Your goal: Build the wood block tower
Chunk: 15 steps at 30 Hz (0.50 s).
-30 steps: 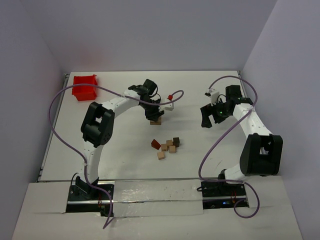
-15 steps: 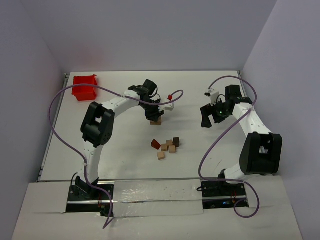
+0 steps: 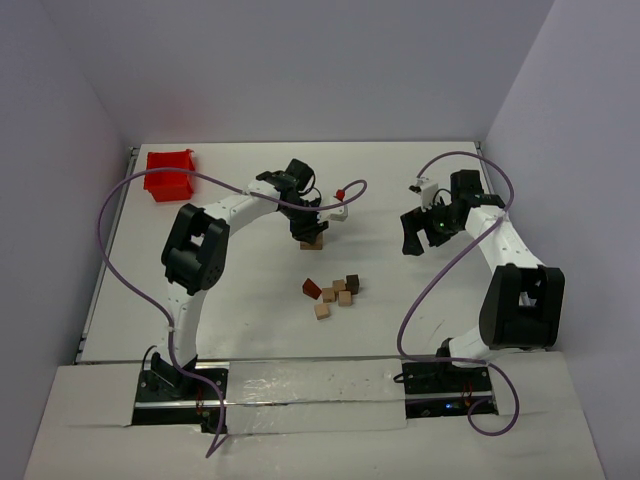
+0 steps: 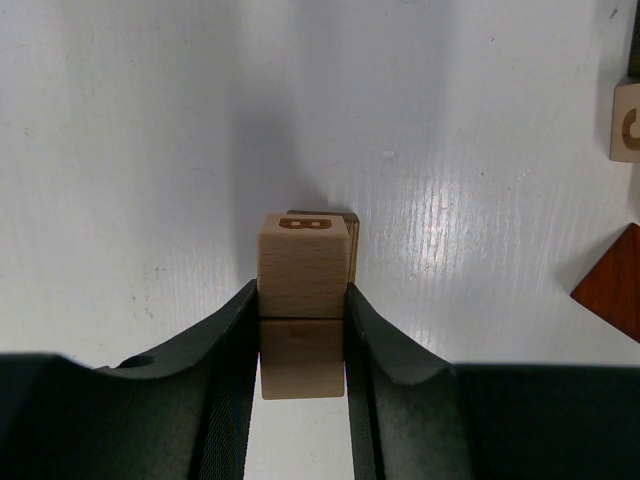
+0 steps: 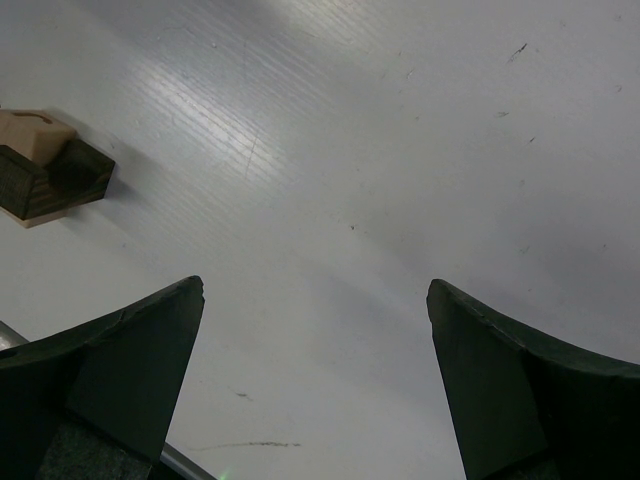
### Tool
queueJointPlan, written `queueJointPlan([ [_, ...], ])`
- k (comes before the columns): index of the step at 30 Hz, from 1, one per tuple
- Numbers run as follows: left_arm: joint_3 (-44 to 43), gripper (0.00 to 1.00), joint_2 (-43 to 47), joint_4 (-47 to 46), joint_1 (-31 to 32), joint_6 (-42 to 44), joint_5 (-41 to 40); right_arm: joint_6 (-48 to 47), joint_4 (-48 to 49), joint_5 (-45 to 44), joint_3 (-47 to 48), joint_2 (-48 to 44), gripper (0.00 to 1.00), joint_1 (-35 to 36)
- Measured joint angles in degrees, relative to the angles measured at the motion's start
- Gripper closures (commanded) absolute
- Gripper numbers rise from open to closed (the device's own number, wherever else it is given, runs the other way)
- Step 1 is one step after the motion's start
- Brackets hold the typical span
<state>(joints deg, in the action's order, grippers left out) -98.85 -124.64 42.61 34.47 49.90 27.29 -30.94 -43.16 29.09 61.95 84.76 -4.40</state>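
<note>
Left end effector point(image 4: 303, 300) is closed snug on the wood block tower point(image 4: 303, 265). Its dark fingers point(image 4: 235, 350) press on both sides of the stack, right about where the top light tan wooden cube meets the tan block under it. The top cube has a dark letter-ish mark burned into its upper face, and the edge of a browner block peeks out just behind it. From the top camera the same end effector point(image 3: 312, 232) sits over the tower point(image 3: 313, 243), which stands on the white worktop point(image 3: 240, 310) around the middle, a bit toward the far side.

Off to the right in the left wrist view there's a reddish-brown wooden wedge point(image 4: 612, 285) and a loose tan cube with a letter on it point(image 4: 627, 122), both well apart from the tower. The top camera shows that wedge point(image 3: 312, 289) lying in a small scatter nearer the arm bases, next to a dark brown wooden cube point(image 3: 352, 283) and a few tan ones.

Right end effector point(image 5: 315, 290) is spread wide with nothing but bare worktop between its fingers. It hangs over the right side of the worktop point(image 3: 415, 232), well away from all the blocks.

Red plastic bin point(image 3: 168, 172) sits in the far left corner.
</note>
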Motion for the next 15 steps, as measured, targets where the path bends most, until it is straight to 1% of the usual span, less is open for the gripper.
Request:
queueJointPlan([
  [5,0.00,0.92,0.00,0.00,-0.01,0.01,0.00,0.00,0.00,0.10,0.06,0.17,0.00,0.00],
  [11,0.00,0.76,0.00,0.01,-0.01,0.05,-0.01,0.01,-0.03,0.15,0.70,0.67,0.00,0.00],
  [13,0.04,0.73,0.00,0.00,-0.01,0.08,0.00,0.02,-0.03,0.27,0.74,0.84,0.00,0.00],
  [15,0.04,0.63,0.00,-0.01,-0.01,0.08,0.00,0.02,-0.04,0.30,0.74,0.91,0.00,0.00],
])
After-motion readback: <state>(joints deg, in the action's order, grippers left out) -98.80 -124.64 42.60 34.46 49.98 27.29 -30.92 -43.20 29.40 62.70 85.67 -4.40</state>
